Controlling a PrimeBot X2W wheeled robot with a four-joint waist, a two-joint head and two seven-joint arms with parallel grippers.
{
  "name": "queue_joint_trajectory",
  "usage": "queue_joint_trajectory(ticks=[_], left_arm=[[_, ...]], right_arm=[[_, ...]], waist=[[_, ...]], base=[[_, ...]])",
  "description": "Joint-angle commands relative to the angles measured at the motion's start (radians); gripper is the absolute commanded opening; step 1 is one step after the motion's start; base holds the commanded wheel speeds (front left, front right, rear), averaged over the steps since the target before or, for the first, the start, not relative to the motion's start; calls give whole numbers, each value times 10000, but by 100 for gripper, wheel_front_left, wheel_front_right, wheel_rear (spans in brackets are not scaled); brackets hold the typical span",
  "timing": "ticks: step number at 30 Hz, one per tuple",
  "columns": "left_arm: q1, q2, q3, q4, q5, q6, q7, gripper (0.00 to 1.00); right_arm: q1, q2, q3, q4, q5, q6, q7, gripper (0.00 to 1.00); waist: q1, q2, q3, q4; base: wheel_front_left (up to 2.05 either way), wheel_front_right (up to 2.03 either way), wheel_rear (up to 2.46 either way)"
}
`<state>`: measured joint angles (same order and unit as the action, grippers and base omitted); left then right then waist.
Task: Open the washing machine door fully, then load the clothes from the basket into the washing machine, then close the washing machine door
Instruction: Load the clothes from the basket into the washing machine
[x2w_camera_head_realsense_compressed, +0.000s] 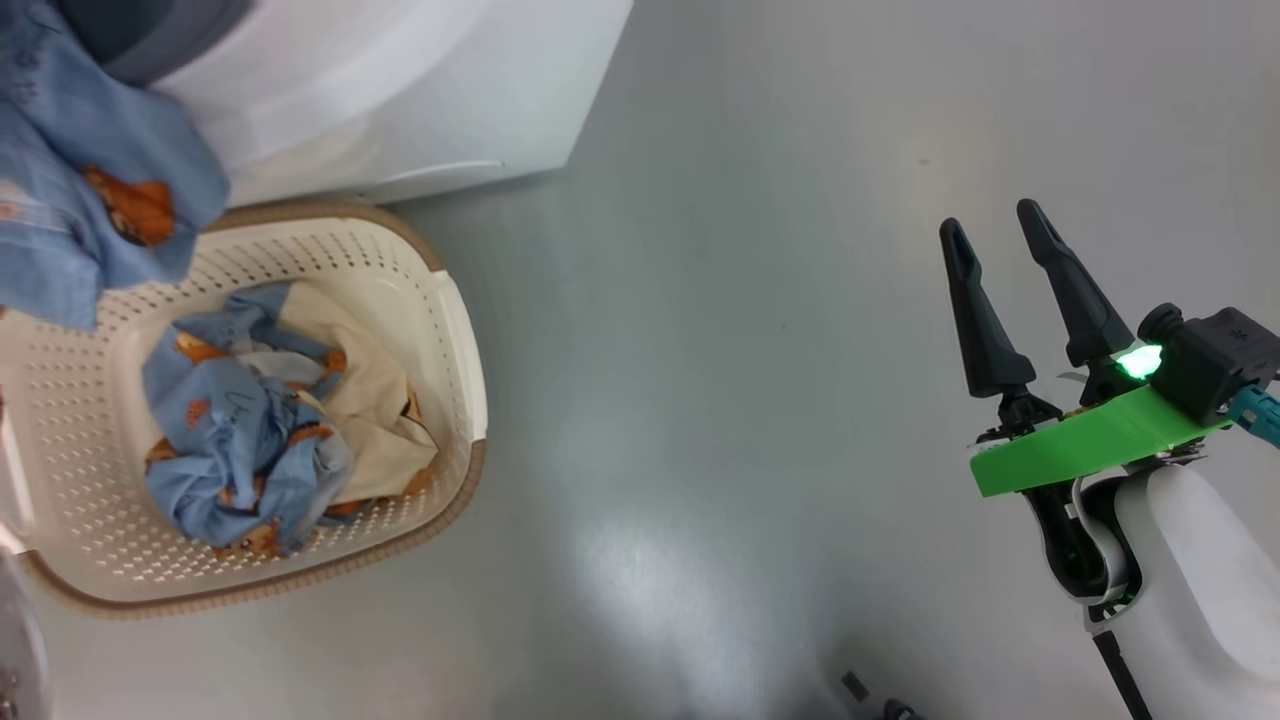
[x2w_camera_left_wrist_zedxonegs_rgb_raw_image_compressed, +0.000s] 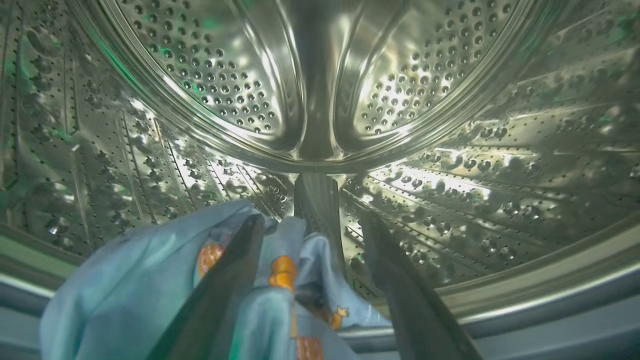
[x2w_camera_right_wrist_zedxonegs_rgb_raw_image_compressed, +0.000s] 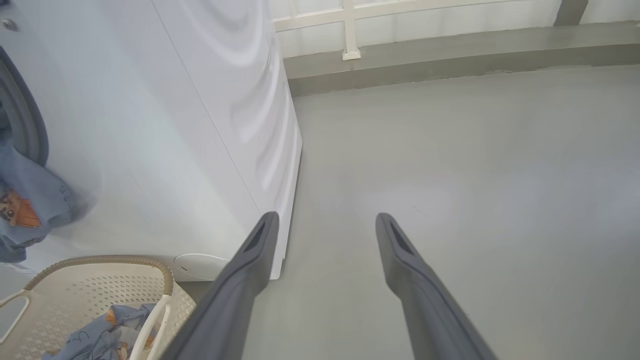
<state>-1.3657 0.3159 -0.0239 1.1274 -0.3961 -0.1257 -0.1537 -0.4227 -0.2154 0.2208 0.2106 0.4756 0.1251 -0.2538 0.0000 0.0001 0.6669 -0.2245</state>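
floor (x2w_camera_head_realsense_compressed: 720, 380): grey, smooth, glossy. You'll see a pale glare patch low in the head view.
washing machine (x2w_camera_head_realsense_compressed: 430, 90): white, stands on the floor, at your upper left.
basket (x2w_camera_head_realsense_compressed: 462, 380): sits on the floor just in front of the machine.

I get soft, even daylight on the grey floor (x2w_camera_head_realsense_compressed: 700, 400), with a pale glare patch left of my right gripper (x2w_camera_head_realsense_compressed: 990, 218), while ahead of my left gripper (x2w_camera_left_wrist_zedxonegs_rgb_raw_image_compressed: 312, 220) the washing machine's drum (x2w_camera_left_wrist_zedxonegs_rgb_raw_image_compressed: 320, 75) glints harshly, green-tinged and bowed at the edges, behind dark, blurred fingers (x2w_camera_left_wrist_zedxonegs_rgb_raw_image_compressed: 415, 300).
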Motion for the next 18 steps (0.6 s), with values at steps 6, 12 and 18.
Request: queue_joint_trajectory(ticks=[6, 12, 18], left_arm=[[805, 323, -650, -409, -832, -49, -680, 100], [1781, 347, -1550, -947, -1349, -49, -999, 100], [2881, 252, -1729, -1792, -1854, -49, -1074, 100]], right_arm=[[60, -104, 139, -39, 62, 56, -80, 100], [123, -168, 258, 124, 129, 56, -80, 100], [185, -227, 363, 244, 189, 56, -80, 100]], waist=[[0, -1, -753, 254], [0, -1, -1433, 505], [0, -1, -2182, 741]], base=[[0, 0, 0], [0, 0, 0], [0, 0, 0]])
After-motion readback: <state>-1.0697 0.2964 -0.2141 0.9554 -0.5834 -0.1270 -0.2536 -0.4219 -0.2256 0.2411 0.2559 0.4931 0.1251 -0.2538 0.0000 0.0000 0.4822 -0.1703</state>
